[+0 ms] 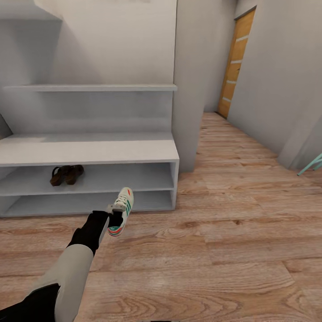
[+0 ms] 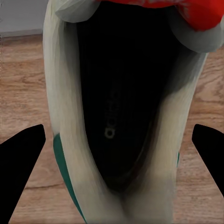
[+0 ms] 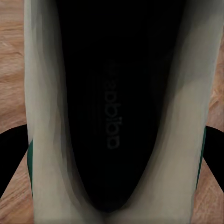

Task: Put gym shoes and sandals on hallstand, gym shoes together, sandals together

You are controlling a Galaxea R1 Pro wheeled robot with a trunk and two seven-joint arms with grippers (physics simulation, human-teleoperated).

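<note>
Sandals paired on the rack's upper tier. Left gripper clamped on one shoe before the rack; right gripper straddles the other shoe, grip unclear. Shoes left.

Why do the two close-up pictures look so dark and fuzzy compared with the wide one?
Head view: even light, soft shadows under the rack shelves. Left wrist view: the shoe sits very near, its dark inside blurred. Right wrist view: another shoe, nearer still, smeared.

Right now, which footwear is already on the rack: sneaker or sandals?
The brown sandals, side by side on the hallstand's upper shoe tier. The sneaker is off the rack at the left end effector.
</note>
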